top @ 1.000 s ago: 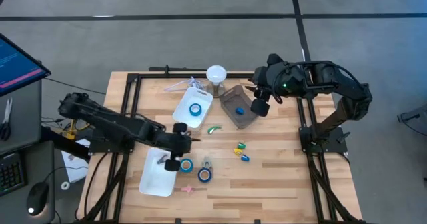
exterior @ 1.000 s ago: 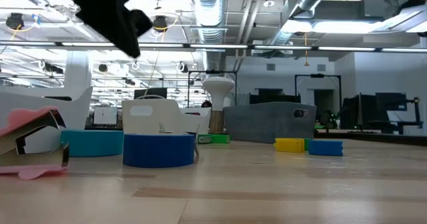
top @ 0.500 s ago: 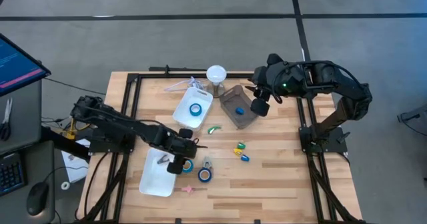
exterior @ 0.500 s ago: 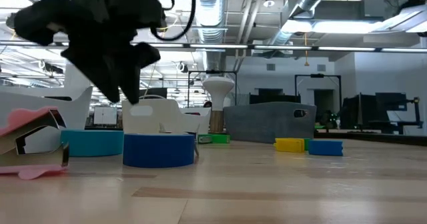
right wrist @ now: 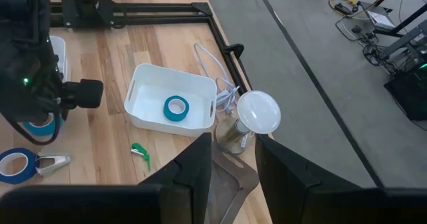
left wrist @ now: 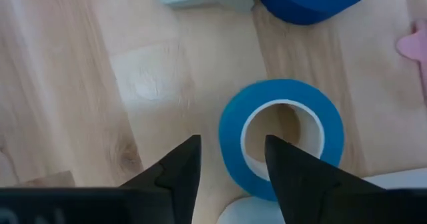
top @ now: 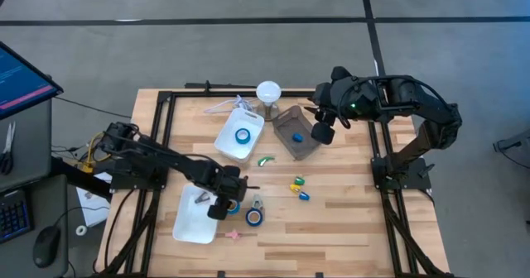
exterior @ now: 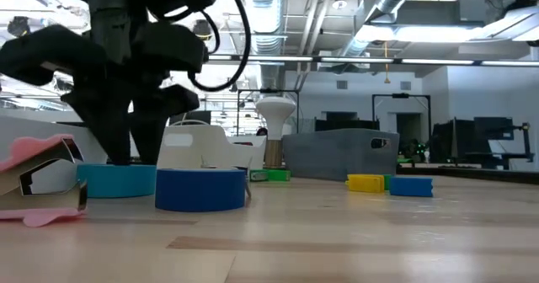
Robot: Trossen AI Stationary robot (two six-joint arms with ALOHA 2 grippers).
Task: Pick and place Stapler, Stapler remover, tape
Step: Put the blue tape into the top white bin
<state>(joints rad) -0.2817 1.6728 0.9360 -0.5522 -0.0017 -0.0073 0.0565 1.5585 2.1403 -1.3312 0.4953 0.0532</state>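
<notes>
A light blue tape roll (left wrist: 280, 143) lies flat on the wood next to a white tray (top: 192, 222). My left gripper (left wrist: 233, 144) stands open over it, pointing down, one finger outside the ring and one over its hole. A dark blue tape roll (top: 254, 218) and a metal stapler remover (top: 257, 202) lie just right of it. A third tape roll (top: 243, 135) lies in the far white tray (top: 228, 139). Small yellow and blue staplers (top: 300, 189) lie mid-table. My right gripper (top: 321, 131) hovers open over a grey bin (top: 290, 146). My left gripper straddles the light blue roll's wall (left wrist: 230, 134) on the side toward the white tray, coming from above. In the low view the fingers (exterior: 118, 148) reach down to the roll's top edge. I cannot tell whether they touch it. The roll lies flat on the table.
A white lamp-like disc (top: 267, 92) stands at the far edge. A green piece (top: 265, 160) lies mid-table and a pink piece (top: 234, 235) near the front edge. A blue piece (top: 297, 136) sits in the grey bin. Bare wood shows at the table's right half.
My left gripper has gone almost straight down onto the light blue roll. In the low view its fingers now stand apart. The right arm has kept still.
</notes>
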